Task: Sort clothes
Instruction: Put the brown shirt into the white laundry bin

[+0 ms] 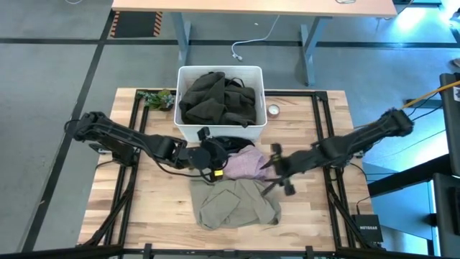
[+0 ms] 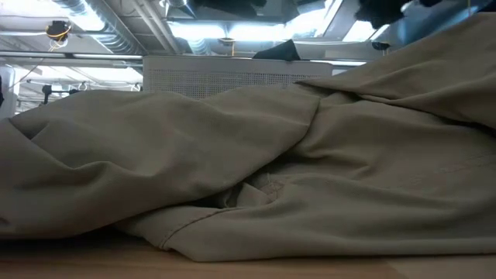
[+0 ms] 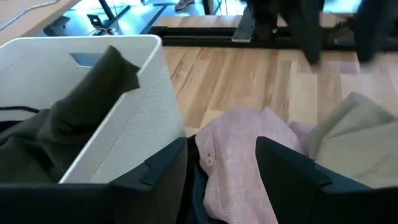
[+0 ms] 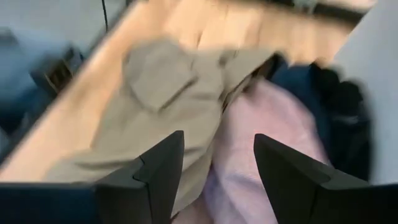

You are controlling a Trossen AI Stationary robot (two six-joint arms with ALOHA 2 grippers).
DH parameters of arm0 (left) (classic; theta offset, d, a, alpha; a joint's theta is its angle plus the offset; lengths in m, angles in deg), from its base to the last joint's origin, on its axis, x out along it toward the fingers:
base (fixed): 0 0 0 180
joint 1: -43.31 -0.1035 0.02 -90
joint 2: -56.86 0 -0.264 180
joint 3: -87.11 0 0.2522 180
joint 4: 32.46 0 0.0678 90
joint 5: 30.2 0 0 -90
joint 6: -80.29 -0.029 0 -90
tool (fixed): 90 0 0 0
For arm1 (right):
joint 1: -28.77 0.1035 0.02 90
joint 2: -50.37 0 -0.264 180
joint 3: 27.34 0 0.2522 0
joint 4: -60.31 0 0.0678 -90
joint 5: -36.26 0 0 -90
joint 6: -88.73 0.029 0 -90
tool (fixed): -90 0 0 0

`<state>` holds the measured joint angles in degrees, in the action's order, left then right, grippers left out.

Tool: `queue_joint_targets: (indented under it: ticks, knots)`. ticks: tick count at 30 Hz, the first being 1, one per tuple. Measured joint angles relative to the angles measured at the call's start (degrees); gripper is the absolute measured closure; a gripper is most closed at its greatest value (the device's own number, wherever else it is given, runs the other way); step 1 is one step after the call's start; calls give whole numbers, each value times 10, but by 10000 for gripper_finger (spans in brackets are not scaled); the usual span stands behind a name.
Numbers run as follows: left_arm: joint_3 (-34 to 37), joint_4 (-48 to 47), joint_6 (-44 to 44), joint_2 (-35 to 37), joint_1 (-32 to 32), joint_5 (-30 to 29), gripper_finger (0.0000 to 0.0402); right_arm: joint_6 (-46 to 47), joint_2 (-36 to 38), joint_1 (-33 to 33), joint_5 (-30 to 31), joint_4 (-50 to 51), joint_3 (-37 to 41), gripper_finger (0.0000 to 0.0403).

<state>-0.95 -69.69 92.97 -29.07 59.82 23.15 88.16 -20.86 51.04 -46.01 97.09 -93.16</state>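
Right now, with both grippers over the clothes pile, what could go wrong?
Both open grippers, left and right, hover close together over the pink garment; if both reach for it they could collide or tug it apart. The pink garment overlaps the beige one and a dark one, so a grab may lift two at once. The bin already holds a bulky olive garment, so additions might spill over.
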Motion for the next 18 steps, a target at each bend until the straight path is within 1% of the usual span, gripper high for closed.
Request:
queue_joint_targets:
  ticks: [3,5,6,9,15,18]
  knots:
    - [0,-23,28,11,4,-2,215,-12,-84,-1,-3,13,-49,189]
    - [0,-30,41,13,7,-3,215,-18,-129,-3,6,12,-78,189]
    - [0,-34,43,13,9,-4,215,-21,-149,-4,16,11,-91,189]
    - [0,-37,39,13,16,-4,215,-27,-209,-10,18,10,-129,189]
    - [0,-47,39,13,16,-6,215,-31,-296,-24,17,8,-163,189]
    - [0,-47,40,13,16,-7,215,-50,-324,-28,-7,0,-169,189]
